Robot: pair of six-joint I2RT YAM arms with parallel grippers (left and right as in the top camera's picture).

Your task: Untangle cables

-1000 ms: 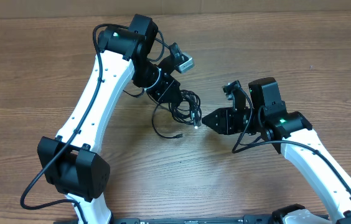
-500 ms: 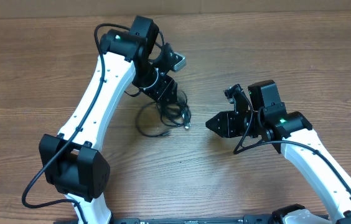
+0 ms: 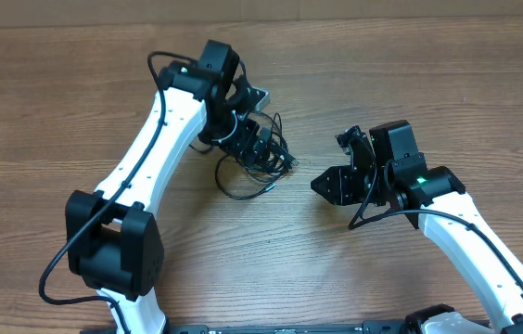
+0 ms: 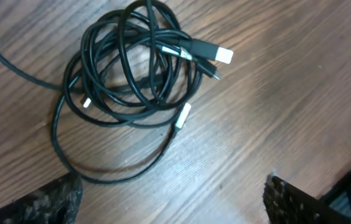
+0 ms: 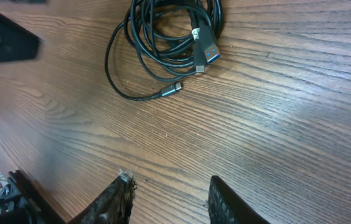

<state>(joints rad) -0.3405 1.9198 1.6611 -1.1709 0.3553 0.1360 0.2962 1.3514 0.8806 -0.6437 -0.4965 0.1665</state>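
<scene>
Several thin black cables (image 3: pixel 260 156) are lying in one tangled coil on the table (image 3: pixel 57 93), with loose plug ends poking out. The left gripper (image 4: pixel 172 202) is hovering right over the coil, fingers spread wide and nothing between them, probably lining up on a fresh strand. The right gripper (image 5: pixel 170 202) is waiting near the coil, partly spread and empty, likely ready to take an end. No containers are showing anywhere.
</scene>
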